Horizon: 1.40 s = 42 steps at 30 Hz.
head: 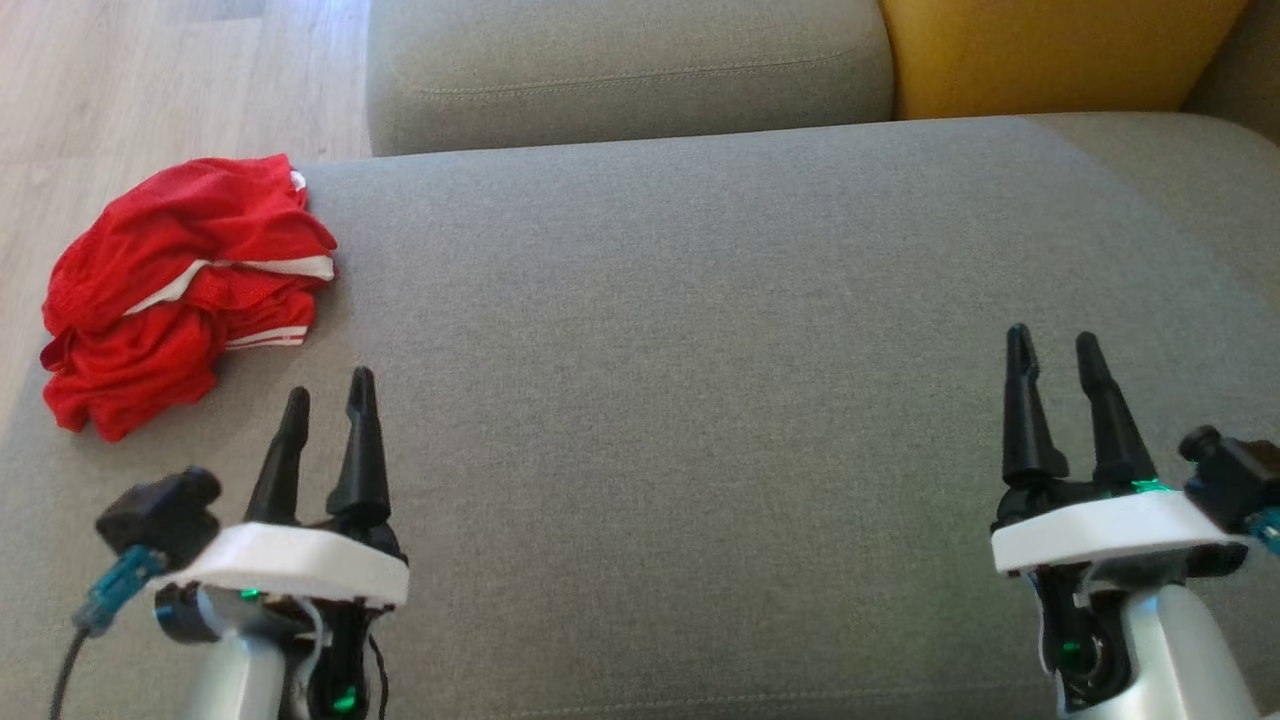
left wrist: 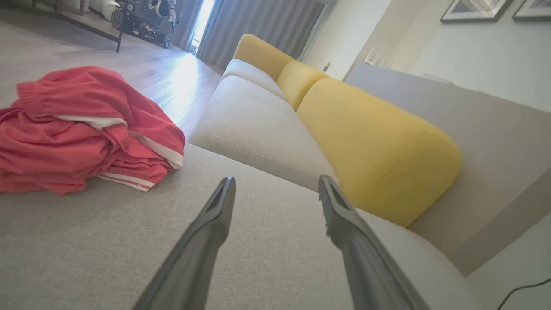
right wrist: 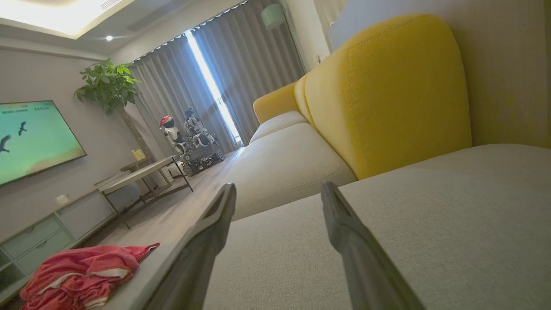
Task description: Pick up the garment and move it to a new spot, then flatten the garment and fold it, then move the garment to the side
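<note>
- Sofa seat (head: pixel 700 350): grey and bare across its middle, so room is left for flattening and folding; nothing is seen in the way.
- Yellow back cushion (head: pixel 1050 55): set behind, well apart from the work.
- Garment (head: pixel 180 290): red, crumpled at the seat's far left edge, not yet picked up; every step is judged undone.
- Left gripper (head: pixel 330 385) and right gripper (head: pixel 1053 336): fingers parted, nothing held.

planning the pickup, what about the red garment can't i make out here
Head view: the garment is a crumpled heap; its own folds hide its full shape and underside.
Left wrist view: left edge cuts off its left part.
Right wrist view: bottom edge cuts off its lower part.
</note>
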Available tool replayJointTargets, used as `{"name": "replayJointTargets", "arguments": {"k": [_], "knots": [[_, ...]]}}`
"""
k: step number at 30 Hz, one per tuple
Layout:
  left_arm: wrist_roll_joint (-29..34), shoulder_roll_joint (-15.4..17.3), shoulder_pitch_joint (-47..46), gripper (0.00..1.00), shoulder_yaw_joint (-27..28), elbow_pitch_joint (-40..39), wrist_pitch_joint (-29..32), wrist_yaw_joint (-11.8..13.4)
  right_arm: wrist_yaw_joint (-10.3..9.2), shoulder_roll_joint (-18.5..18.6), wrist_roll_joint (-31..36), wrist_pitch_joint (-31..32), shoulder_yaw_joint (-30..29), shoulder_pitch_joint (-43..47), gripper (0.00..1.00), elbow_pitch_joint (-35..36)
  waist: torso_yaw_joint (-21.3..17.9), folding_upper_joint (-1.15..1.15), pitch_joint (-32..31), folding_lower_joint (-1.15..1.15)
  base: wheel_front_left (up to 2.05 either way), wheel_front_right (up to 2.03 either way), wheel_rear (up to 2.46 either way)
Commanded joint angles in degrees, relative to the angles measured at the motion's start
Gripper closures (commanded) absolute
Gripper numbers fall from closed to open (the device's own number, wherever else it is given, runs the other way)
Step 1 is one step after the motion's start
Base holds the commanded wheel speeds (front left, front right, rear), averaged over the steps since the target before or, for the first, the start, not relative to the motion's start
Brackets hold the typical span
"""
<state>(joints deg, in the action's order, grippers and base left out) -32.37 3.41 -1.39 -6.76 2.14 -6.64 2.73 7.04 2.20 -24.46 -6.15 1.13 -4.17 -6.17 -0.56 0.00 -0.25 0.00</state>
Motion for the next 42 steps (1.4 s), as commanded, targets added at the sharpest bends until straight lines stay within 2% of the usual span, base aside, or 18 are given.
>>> {"name": "replayJointTargets", "arguments": {"k": [1,13,14,34,38,42], "knots": [[2.57,1.64,-2.12,0.00,0.24,-1.94,-0.65,0.87,0.28,0.43,2.44,-1.10,1.20,-3.18,0.00,2.03,-0.08,0.00,-0.03,0.00,0.00,0.00,0.00],[13.16,7.83,-3.65,0.00,-10.14,0.88,-2.66,10.87,0.33,0.49,11.87,-2.76,2.67,-3.14,0.00,0.23,-0.44,0.00,-0.55,0.00,0.00,0.00,0.00],[13.16,7.83,-3.65,0.00,-10.14,0.88,-2.66,10.87,0.33,0.49,11.87,-2.76,2.67,-3.14,0.00,0.23,-0.44,0.00,-0.55,0.00,0.00,0.00,0.00],[24.72,14.18,-7.69,0.00,-23.30,1.04,-6.01,23.26,0.40,0.60,26.14,-6.31,3.45,-3.92,0.00,2.26,-0.20,0.00,-0.18,0.00,0.00,0.00,0.00],[22.33,12.99,-7.11,0.00,-21.71,-2.07,-6.84,24.53,0.42,0.63,26.21,-7.07,3.18,-3.96,0.00,2.43,-0.08,0.00,-0.05,0.00,0.00,0.00,0.00],[20.64,11.28,-5.70,0.00,-18.54,-4.38,-7.51,22.28,0.43,0.65,24.55,-7.76,2.94,-3.83,0.00,1.55,0.00,0.00,-0.07,0.00,0.00,0.00,0.00]]}}
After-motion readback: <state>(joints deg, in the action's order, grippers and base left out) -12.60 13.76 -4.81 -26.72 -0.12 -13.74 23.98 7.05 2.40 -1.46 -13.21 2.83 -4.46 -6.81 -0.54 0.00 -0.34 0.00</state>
